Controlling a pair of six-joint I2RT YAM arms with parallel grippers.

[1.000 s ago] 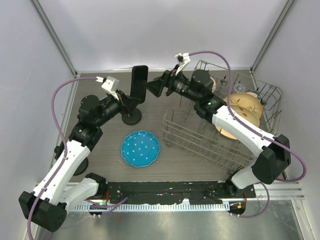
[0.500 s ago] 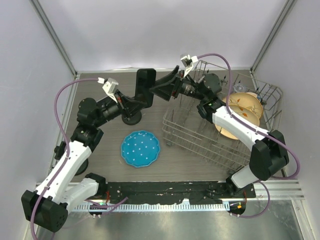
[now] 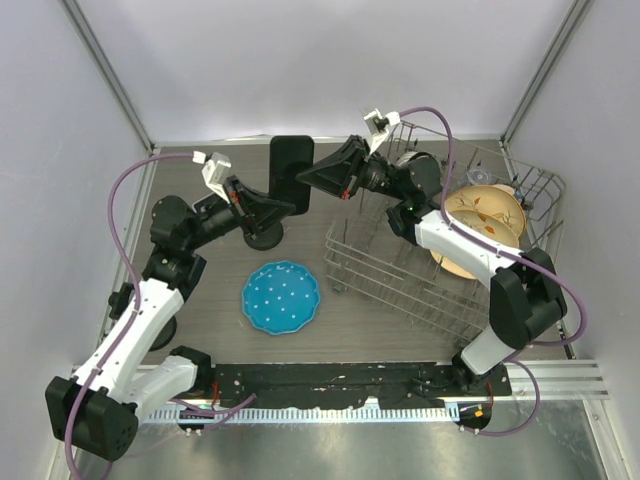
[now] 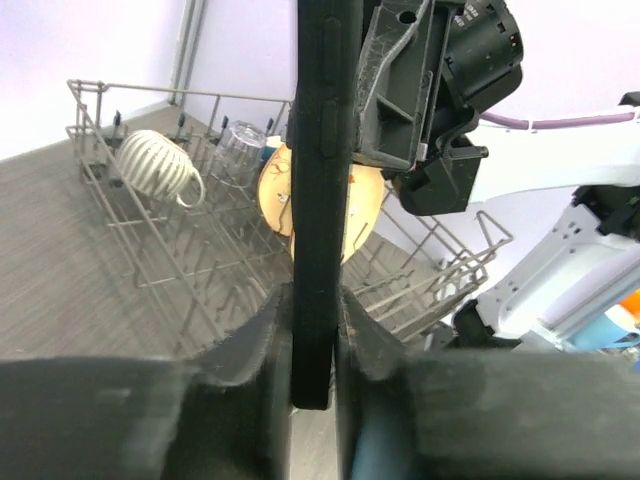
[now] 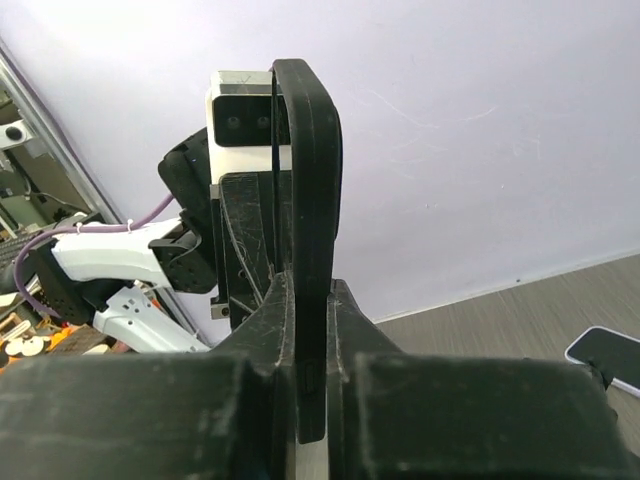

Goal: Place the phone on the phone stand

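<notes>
- Black phone (image 3: 291,172) stands upright in the air near the counter's (image 3: 222,332) far edge, high above the stand (image 3: 264,238).
- Left jaws clamp its lower end.
- Right jaws pinch its right edge.

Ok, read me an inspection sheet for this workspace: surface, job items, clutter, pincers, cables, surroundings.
Surface: grey wood-grain table; no spills seen.
Job's things: black phone held upright in the air, not on the phone stand; only the stand's round base shows, below the left arm.
Clutter: blue plate flat on the table; wire dish rack holding tan plates and a glass.
Grippers: left pincer and right pincer both shut on the phone, from opposite sides.
Cables: left purple cable and right purple cable loop free above the arms; no snag seen.
Surroundings: white walls, metal frame posts.
</notes>
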